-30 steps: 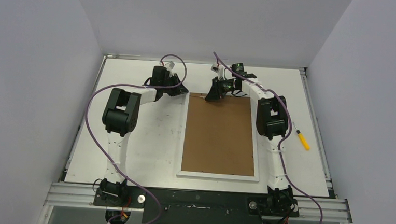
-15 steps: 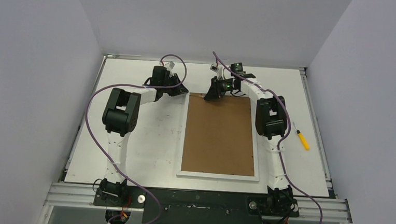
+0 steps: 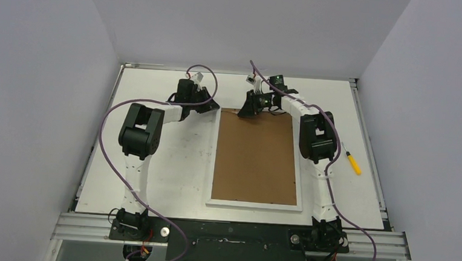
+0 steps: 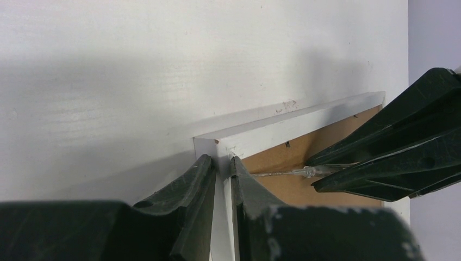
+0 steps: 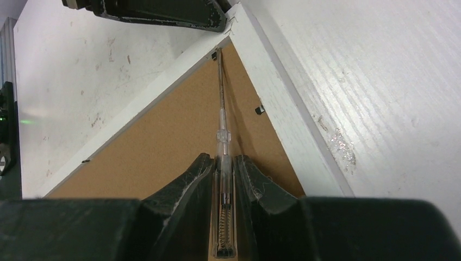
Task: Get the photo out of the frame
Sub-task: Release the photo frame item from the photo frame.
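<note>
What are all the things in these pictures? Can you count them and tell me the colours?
frame: one, white border, brown back facing up, flat in the middle of the table
clear screwdriver: one, see-through handle, metal shaft, tip at the frame's far left corner
yellow screwdriver: one, yellow and black, loose on the table right of the right arm
table: one, white, under everything
cables: two, purple, looping along the arms
arms: two, white and black, bases at the near edge
left tool: one, black, clamped on the frame's white border
right tool: one, black, clamped on the clear screwdriver
</note>
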Controlling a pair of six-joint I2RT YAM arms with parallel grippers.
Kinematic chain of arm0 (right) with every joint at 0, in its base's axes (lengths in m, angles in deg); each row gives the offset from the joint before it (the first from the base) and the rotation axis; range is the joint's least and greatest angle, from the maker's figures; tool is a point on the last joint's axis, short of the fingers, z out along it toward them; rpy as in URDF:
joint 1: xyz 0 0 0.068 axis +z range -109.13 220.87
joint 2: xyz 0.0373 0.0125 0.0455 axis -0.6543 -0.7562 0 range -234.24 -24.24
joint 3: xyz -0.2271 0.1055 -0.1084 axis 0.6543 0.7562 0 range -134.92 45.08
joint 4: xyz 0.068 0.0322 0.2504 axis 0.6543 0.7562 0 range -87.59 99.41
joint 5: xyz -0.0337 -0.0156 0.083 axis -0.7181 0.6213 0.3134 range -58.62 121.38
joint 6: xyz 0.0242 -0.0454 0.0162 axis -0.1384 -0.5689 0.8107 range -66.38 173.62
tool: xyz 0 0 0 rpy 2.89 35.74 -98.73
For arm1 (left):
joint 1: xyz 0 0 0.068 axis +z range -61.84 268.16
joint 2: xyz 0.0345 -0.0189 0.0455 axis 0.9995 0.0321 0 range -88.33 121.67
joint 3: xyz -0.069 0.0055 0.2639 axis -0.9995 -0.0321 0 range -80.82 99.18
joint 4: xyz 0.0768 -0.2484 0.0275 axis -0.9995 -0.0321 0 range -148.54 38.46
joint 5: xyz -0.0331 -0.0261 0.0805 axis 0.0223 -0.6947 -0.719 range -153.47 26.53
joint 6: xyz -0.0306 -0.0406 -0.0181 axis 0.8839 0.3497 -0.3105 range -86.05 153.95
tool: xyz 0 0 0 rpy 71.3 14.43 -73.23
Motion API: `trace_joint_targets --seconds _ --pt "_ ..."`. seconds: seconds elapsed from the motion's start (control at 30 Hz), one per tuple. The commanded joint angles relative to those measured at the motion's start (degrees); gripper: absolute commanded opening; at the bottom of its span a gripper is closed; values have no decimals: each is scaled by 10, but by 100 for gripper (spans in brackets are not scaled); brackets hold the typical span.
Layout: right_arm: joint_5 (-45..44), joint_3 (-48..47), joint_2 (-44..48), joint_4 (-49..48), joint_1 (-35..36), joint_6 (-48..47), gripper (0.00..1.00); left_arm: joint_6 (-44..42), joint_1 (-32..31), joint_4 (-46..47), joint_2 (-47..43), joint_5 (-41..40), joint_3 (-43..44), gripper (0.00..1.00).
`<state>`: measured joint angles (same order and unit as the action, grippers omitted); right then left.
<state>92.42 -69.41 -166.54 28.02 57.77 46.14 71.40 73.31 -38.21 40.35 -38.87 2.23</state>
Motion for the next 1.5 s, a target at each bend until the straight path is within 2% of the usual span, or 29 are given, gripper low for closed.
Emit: trace_joint_targets --seconds 0.0,0.1,0.27,0.47,0.67,0.7,0.77,0.9,0.97,1.1,1.23,1.47 --pt "-42 77 61 -202 31 82 5 1 -34 -2 -38 27 -50 14" --pt "-46 129 85 -307 25 141 5 3 -40 7 -56 30 -80 14" --pt "-46 190 113 -419 28 208 5 1 -59 20 -80 24 -130 14" --pt "-93 250 184 -426 25 196 5 -16 -56 15 -134 -1 -177 16" --pt "-123 292 307 -305 28 102 5 -31 -49 -12 -246 -52 -211 38" --pt "-124 306 326 -292 31 94 5 -31 -49 -11 -269 -57 -219 44" --pt "-130 340 367 -275 42 81 5 -23 -50 0 -319 -62 -239 61" --pt "-151 408 439 -269 63 78 5 1 -49 24 -392 -74 -280 80" --pt "-154 433 465 -268 67 79 5 14 -49 33 -424 -86 -299 82" --pt "-161 462 500 -259 72 79 5 48 -48 75 -480 -90 -340 98" --pt "-163 474 520 -235 80 57 5 64 -48 92 -503 -84 -347 97" --pt "-155 488 542 -244 87 63 5 73 -49 85 -477 -69 -339 98"
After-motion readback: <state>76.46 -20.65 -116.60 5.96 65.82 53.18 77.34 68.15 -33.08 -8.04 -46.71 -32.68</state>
